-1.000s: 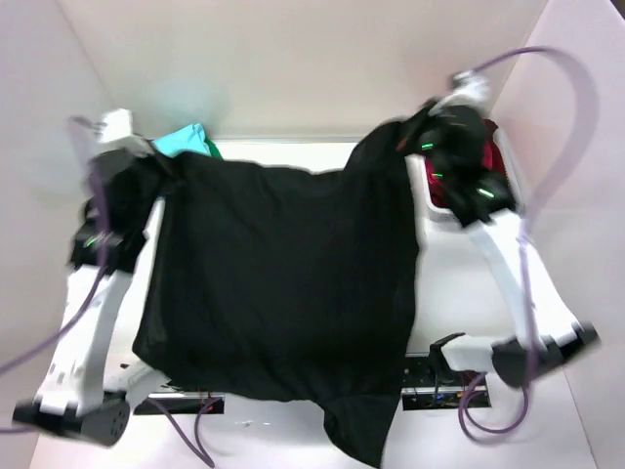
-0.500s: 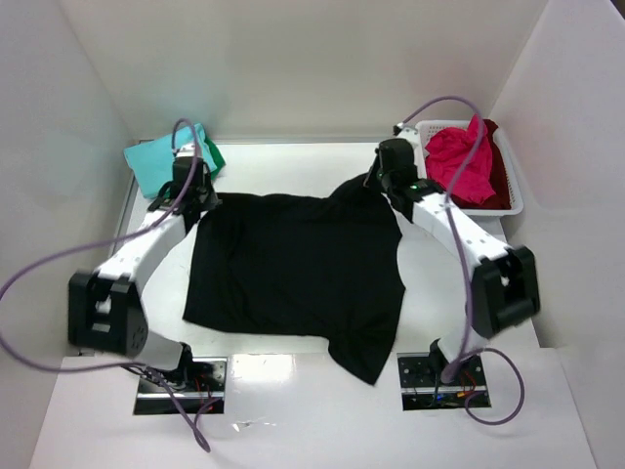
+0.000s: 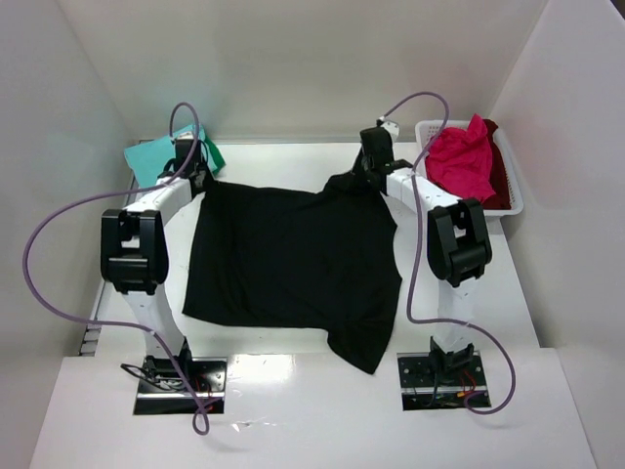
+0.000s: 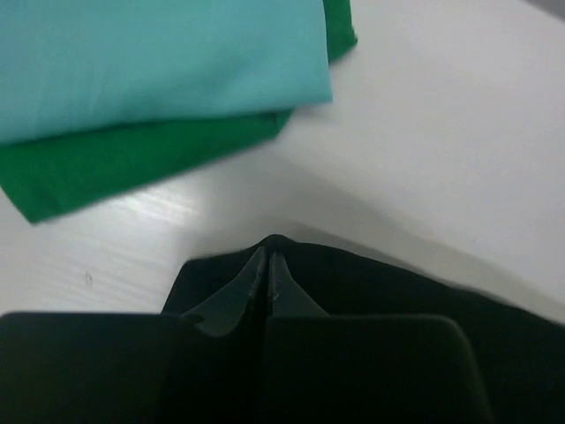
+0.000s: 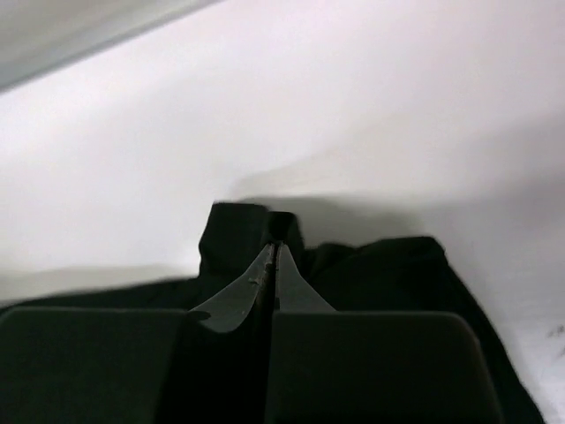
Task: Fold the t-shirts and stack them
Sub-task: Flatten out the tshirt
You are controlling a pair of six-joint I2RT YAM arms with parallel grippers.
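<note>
A black t-shirt (image 3: 293,254) lies spread flat on the white table. My left gripper (image 3: 199,179) is shut on its far left corner, and my right gripper (image 3: 359,179) is shut on its bunched far right corner. In the left wrist view the closed gripper (image 4: 267,256) pinches black cloth (image 4: 397,291), with a folded teal t-shirt (image 4: 159,62) lying on a green one (image 4: 132,159) just beyond. In the right wrist view the closed gripper (image 5: 274,247) holds a lump of black cloth (image 5: 388,265). A pink-red t-shirt (image 3: 457,161) and a dark red one (image 3: 496,181) lie crumpled together.
The teal shirt (image 3: 156,156) and the green shirt (image 3: 213,156) sit stacked at the back left corner. A white lattice basket (image 3: 512,200) at the back right holds the pink-red and dark red shirts. White walls close in the table on three sides.
Both arms have swung down and reached to the back of the table. The black shirt, held up in the air a second ago, now lies flat on the table.
</note>
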